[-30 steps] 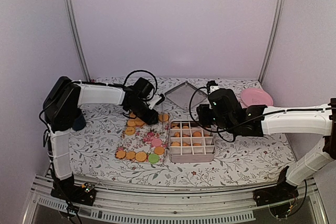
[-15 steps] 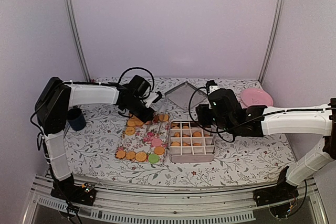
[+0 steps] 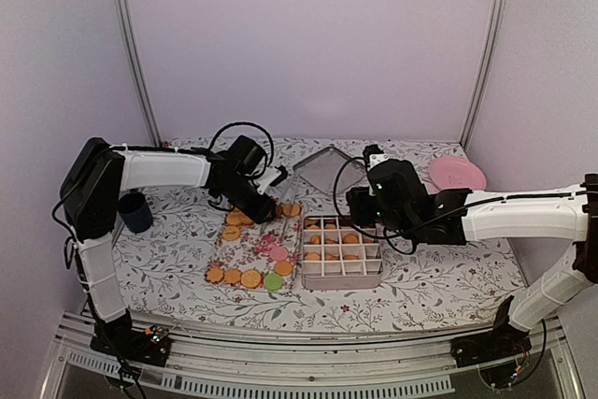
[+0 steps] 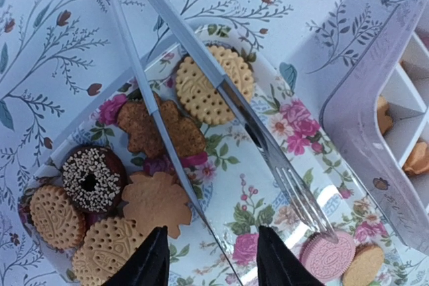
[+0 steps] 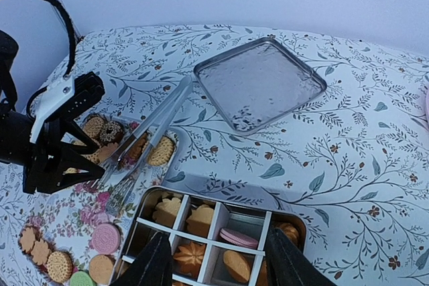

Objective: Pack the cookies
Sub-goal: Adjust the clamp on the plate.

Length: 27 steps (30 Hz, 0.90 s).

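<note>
Most cookies [image 3: 250, 278] lie on the floral tray [image 3: 245, 245], some in the divided tin [image 3: 341, 284]. The left gripper [image 4: 211, 249] has shifted slightly along the tray's far edge, its jaws half-parted and empty above the tongs [image 4: 293, 189]. The right gripper [image 5: 218, 252] hovers part-open, also empty. Packing likely awaits a tongs grasp.

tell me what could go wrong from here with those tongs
The tongs lie across cookies on the floral tray; the open left gripper above them might catch one arm only, or shove cookies off. Their forked tip sits near the tin wall and could snag when lifted. The right gripper hangs open over the tin, not far from the left gripper: possible bump.
</note>
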{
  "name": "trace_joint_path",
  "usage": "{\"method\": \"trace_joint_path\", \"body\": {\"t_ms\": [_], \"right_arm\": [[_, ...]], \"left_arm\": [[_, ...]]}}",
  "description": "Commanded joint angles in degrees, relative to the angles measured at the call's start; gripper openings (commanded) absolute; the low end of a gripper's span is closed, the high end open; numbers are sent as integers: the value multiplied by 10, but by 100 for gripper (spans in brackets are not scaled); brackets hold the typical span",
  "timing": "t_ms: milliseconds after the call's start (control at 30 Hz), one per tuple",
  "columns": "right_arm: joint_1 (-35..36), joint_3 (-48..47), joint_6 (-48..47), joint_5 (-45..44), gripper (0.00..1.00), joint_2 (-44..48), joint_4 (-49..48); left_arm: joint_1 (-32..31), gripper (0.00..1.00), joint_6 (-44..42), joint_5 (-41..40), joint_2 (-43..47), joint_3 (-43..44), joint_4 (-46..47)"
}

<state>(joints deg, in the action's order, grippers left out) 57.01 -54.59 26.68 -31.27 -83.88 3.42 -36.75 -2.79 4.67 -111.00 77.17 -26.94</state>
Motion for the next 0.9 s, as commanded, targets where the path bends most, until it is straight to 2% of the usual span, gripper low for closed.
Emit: {"method": "trace_joint_path", "body": {"t_ms": [0, 300, 567, 867], "right_arm": [[5, -18, -10, -10, 49, -11, -11], [8, -24, -19, -15, 50, -11, -10], [10, -18, -17, -17, 49, -7, -13], [11, -9, -15, -17, 49, -7, -22]], "left_arm": [[-2, 47, 3, 12, 25, -7, -2], [-2, 42, -2, 1, 2, -18, 2], [-2, 20, -5, 9, -11, -10, -1], [-3, 20, -6, 7, -32, -14, -2]]}}
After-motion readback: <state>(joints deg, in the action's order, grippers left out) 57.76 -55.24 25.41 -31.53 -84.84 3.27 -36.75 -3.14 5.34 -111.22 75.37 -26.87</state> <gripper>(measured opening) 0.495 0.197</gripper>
